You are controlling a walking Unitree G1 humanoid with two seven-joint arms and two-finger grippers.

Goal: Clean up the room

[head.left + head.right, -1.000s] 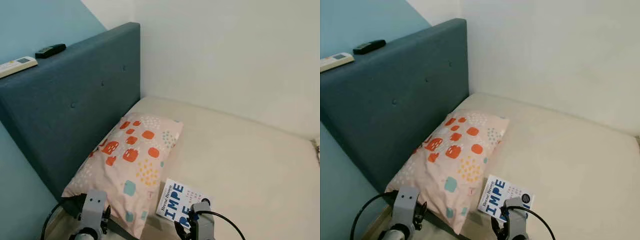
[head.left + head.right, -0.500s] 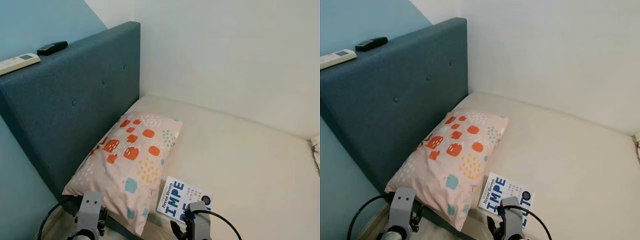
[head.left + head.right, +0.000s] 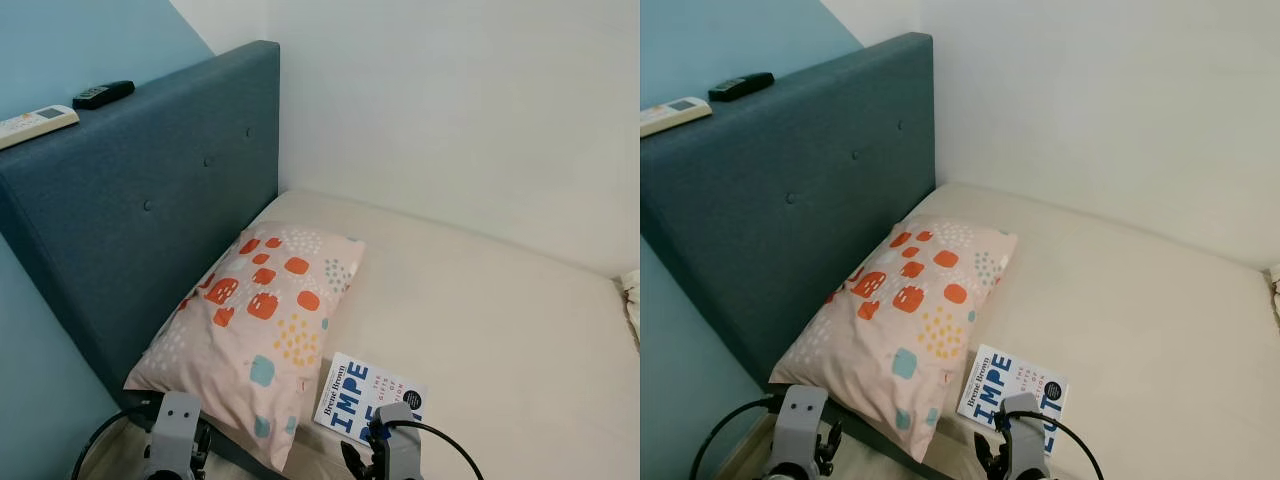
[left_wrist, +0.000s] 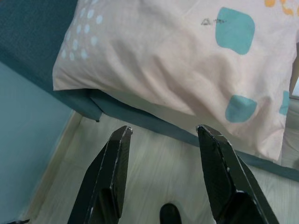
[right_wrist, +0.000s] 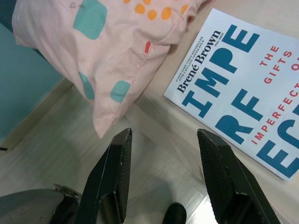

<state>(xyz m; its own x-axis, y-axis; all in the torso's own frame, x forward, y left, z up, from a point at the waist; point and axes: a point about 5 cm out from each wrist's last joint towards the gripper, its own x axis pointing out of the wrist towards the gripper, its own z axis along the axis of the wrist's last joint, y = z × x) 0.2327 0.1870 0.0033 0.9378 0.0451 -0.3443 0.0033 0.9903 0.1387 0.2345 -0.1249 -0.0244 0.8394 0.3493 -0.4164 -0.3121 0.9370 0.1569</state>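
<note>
Book (image 3: 368, 396) lies flat on mattress (image 3: 480, 320) near its front edge, just beside patterned pillow (image 3: 260, 330). Our right gripper (image 5: 164, 140) hovers over floor before book, fingers spread wide, holding nothing. Our left gripper (image 4: 163, 135) hovers below pillow's corner, likewise wide. Two remotes (image 3: 60, 110) on headboard (image 3: 150, 200) top.

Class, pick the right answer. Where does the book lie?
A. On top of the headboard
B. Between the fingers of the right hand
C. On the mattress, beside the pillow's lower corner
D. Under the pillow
C: the book lies flat on the mattress next to the pillow, with nothing holding it.
</note>
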